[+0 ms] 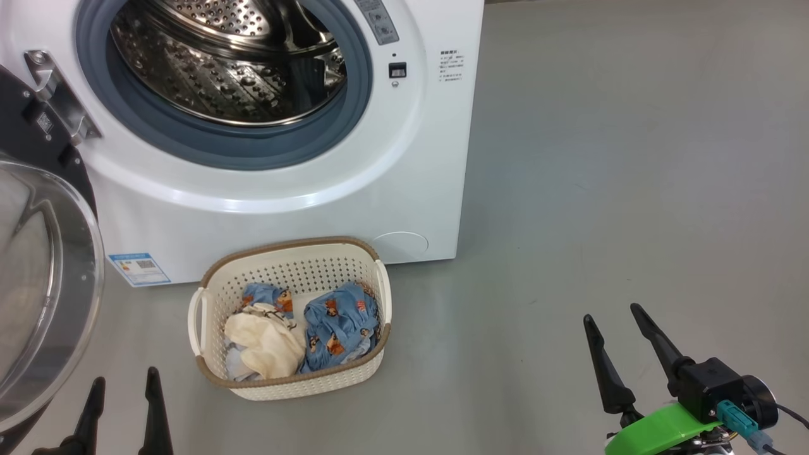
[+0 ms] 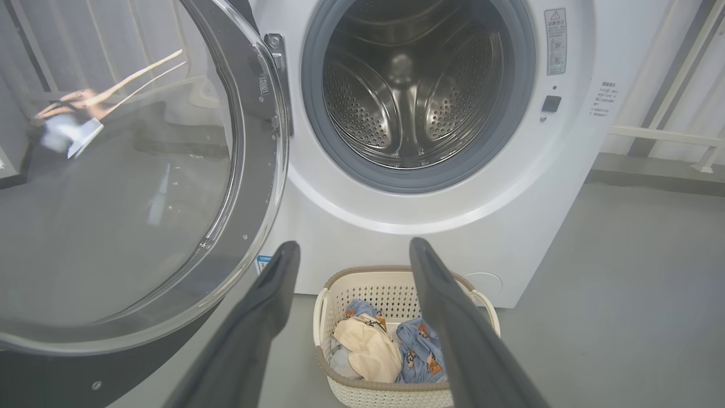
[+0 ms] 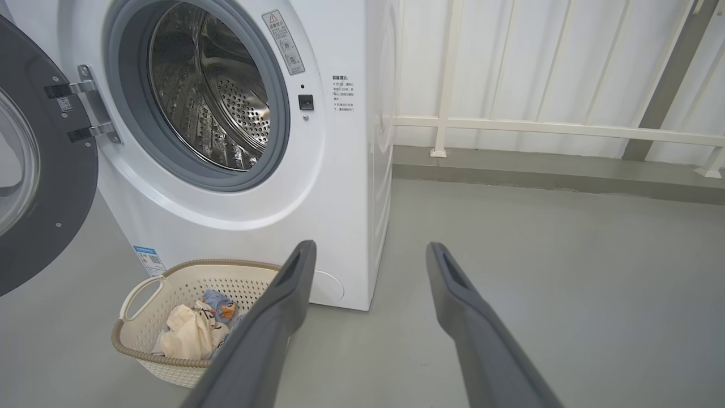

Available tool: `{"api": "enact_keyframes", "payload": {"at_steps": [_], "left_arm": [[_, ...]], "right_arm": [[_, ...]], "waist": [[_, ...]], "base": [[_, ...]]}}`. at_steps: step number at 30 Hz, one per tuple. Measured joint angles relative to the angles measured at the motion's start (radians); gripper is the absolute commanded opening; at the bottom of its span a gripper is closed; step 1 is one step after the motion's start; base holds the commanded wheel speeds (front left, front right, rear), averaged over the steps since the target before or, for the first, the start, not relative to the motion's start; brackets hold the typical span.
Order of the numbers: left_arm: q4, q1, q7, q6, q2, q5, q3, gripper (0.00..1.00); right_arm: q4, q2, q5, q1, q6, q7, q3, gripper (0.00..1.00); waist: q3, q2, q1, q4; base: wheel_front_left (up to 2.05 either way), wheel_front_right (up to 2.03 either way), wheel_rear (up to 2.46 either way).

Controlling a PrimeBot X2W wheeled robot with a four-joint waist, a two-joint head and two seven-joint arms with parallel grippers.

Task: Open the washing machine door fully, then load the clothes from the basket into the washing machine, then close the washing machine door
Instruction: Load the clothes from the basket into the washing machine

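Head view: the left fingers (image 1: 153, 404) are being held spread apart with nothing between them. The right fingers (image 1: 605, 370) are likewise being held wide and empty, and both pairs are being carried clear of the grey floor (image 1: 600, 189).

The basket (image 1: 291, 243) is being shown ahead of the left fingers and slightly to their right, well to the left of the right fingers. It is being supported by the floor and touched by neither pair. The clothes (image 1: 338, 325) are being held inside it: the light blue bear-print garments are being shown on the side nearer the right fingers, and the cream-white piece (image 1: 265, 344) beside them, nearer the left fingers.

Beyond the basket, farther from both pairs, the washing machine (image 1: 284, 183) is being shown with its steel drum (image 1: 221, 63) exposed inside the grey-blue seal (image 1: 253, 148). The washing machine door (image 1: 38, 284) is being held swung open on its hinge, just to the left of the left fingers and ahead of them.

In the left wrist view the basket is being framed between the two spread fingers (image 2: 263, 317), partly hidden by the right-hand one. In the right wrist view it is being shown to the left of the spread fingers (image 3: 283, 306), partly covered by the left-hand one, while bare floor is being framed between them.
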Motion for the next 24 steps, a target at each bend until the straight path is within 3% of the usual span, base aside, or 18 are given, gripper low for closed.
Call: {"api": "enact_keyframes", "payload": {"at_steps": [9,24], "left_arm": [[0.009,-0.001,0.0,0.0,0.0,0.0,-0.002,1.0],[0.005,-0.017,0.0,0.0,-0.001,0.0,0.023,1.0]], "right_arm": [[0.005,0.0,0.0,0.0,0.0,0.0,0.002,1.0],[0.008,-0.001,0.0,-0.002,0.0,0.0,0.003,1.0]], "waist": [[0.002,0.0,0.0,0.003],[0.017,0.0,0.0,0.001]], "base": [[0.74,-0.74,0.0],[1.71,-1.71,0.0]]}}
